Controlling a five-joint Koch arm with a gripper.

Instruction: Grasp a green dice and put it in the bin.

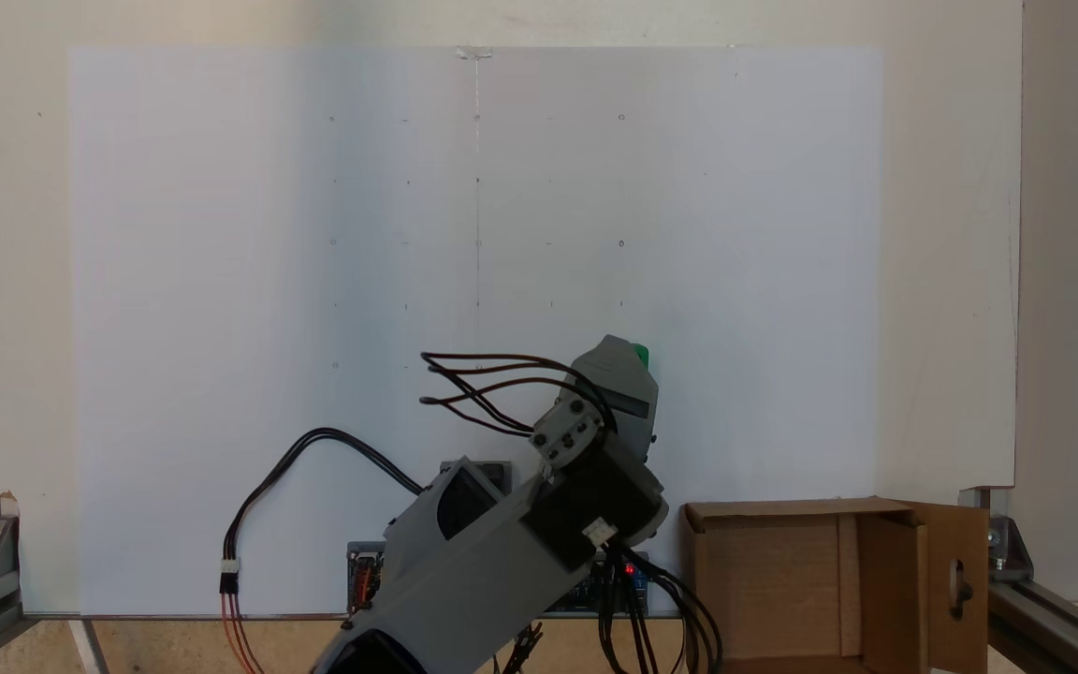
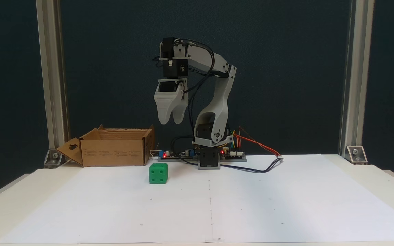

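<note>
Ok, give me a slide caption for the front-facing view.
Gripper hangs above the green dice, cardboard bin at left.

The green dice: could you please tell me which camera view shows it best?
The side-on fixed view shows the green dice whole on the white paper, two pipped faces visible, below the raised claw. From above, the other fixed view catches just a green corner behind the arm.

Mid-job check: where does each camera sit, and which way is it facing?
Fixed view: high above the table, looking down over the white sheet; arm from above, gripper hiding most of the green dice.
Fixed view: low at the table's front, facing the arm; gripper hangs above the dice.
Shared: dice, box, arm.
</note>
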